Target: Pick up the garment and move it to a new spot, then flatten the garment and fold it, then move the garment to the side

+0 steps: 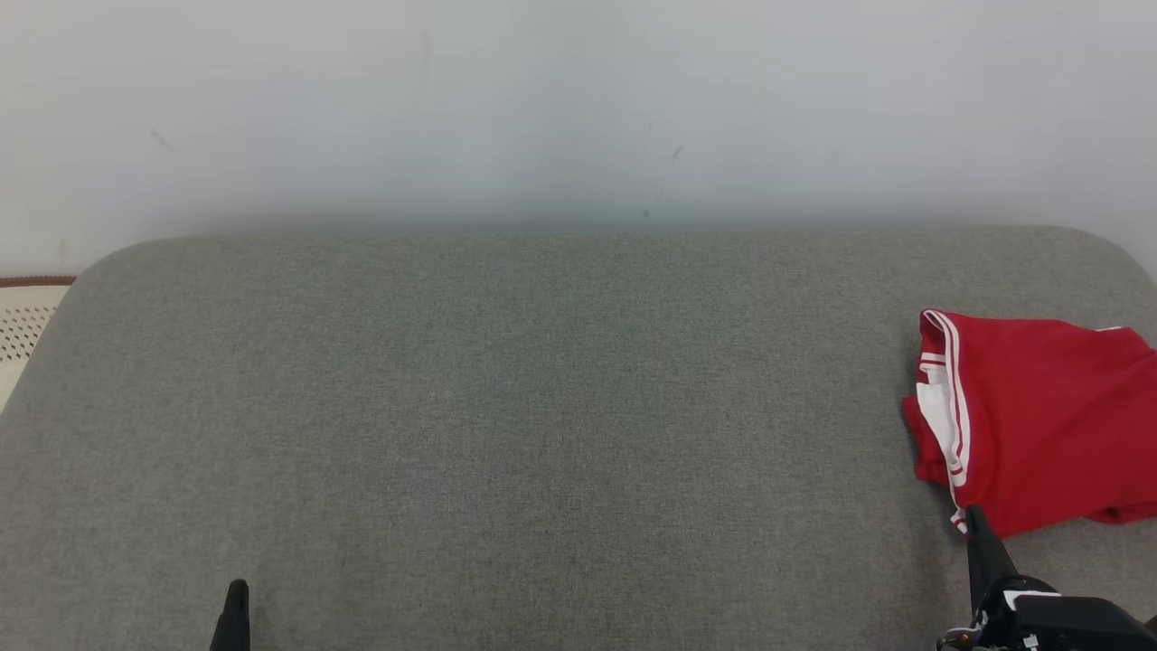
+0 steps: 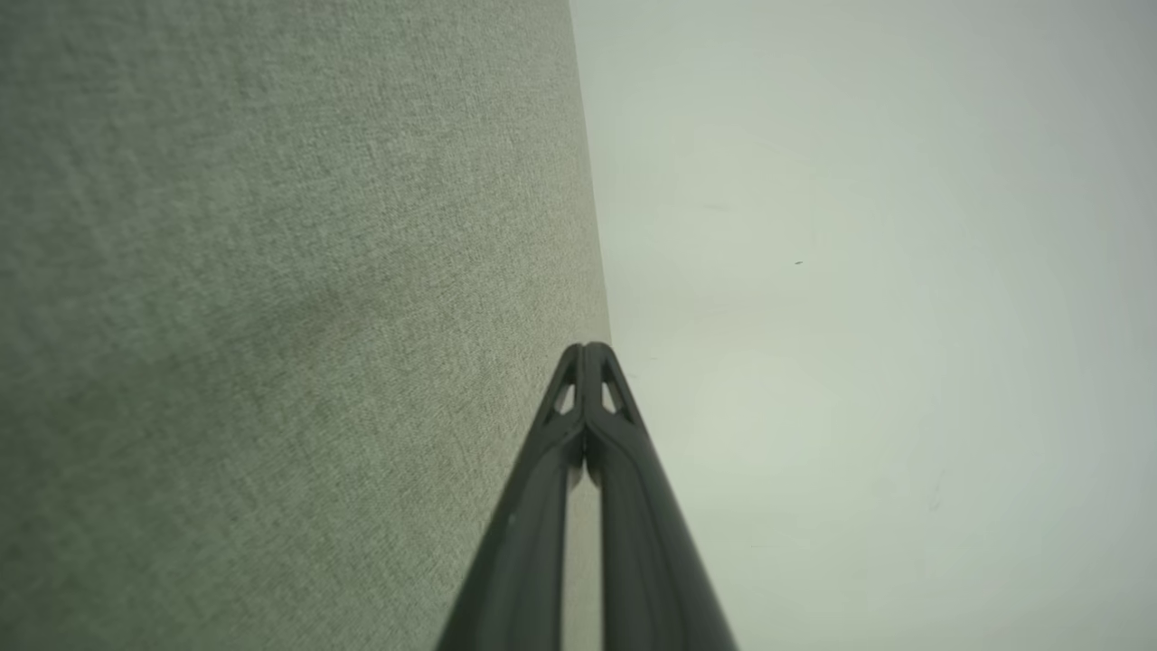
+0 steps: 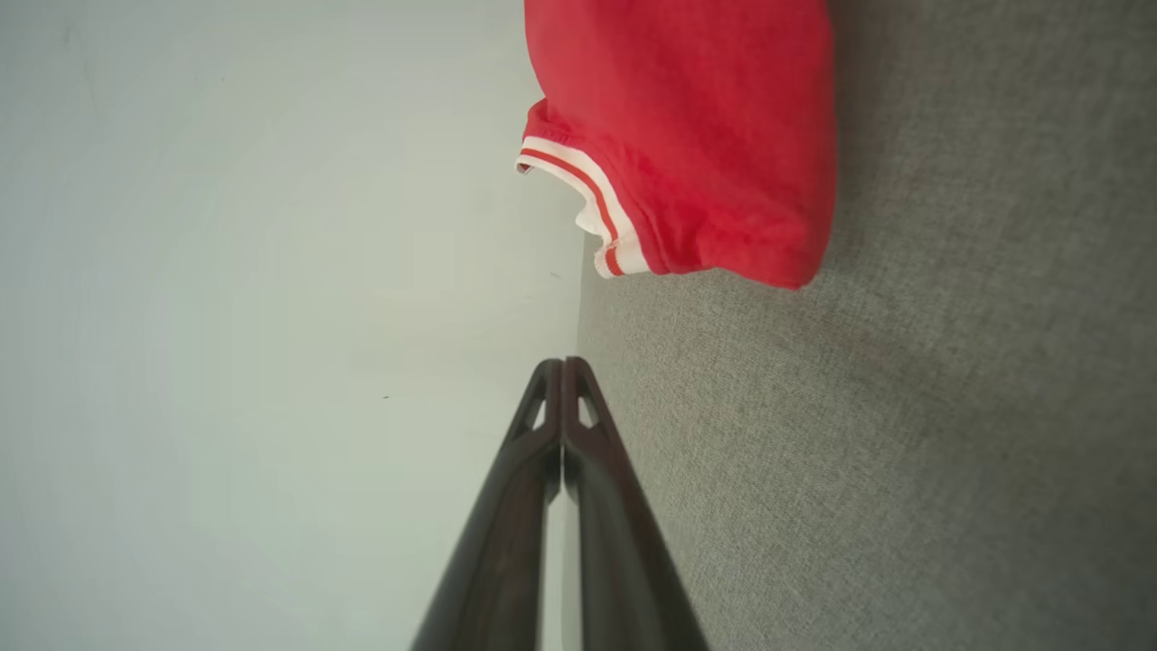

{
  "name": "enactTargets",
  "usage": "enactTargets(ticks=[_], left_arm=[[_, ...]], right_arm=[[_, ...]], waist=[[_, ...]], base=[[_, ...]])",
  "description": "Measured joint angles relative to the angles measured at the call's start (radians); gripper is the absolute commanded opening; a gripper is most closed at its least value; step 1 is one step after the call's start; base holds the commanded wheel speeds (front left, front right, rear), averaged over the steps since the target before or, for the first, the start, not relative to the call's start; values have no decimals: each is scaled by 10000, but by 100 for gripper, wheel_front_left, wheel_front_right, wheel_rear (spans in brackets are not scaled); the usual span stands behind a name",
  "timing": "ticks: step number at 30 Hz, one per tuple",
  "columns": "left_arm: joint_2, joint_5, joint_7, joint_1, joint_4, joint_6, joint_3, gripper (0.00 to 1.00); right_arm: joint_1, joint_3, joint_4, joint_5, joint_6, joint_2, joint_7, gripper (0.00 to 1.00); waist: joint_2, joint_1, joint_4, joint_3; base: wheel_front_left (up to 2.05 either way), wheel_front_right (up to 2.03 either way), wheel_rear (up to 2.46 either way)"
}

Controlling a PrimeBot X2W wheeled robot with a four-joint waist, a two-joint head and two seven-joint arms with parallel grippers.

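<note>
Red garment (image 1: 1039, 420) lies folded at the grey cushion's (image 1: 506, 407) right edge. Both grippers, left (image 1: 234, 615) and right (image 1: 981, 542), pressed together, empty. Right should stay shut and rest.

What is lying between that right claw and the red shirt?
Nothing visible. The shut right gripper points at the red garment, with bare grey cushion between them in the right wrist view.

long dark tapered claw (image 3: 562, 362) fingers, triangular cut-outs near tips, black wrist housing
</note>
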Motion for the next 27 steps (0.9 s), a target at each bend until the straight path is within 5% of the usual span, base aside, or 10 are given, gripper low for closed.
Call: enactTargets(ticks=[27], left_arm=[[21, -1672, 424, -98, -144, -184, 136, 0]], right_arm=[[-20, -387, -226, 1676, 0, 115, 430, 0]], waist=[[0, 0, 199, 65]], base=[[0, 0, 0]])
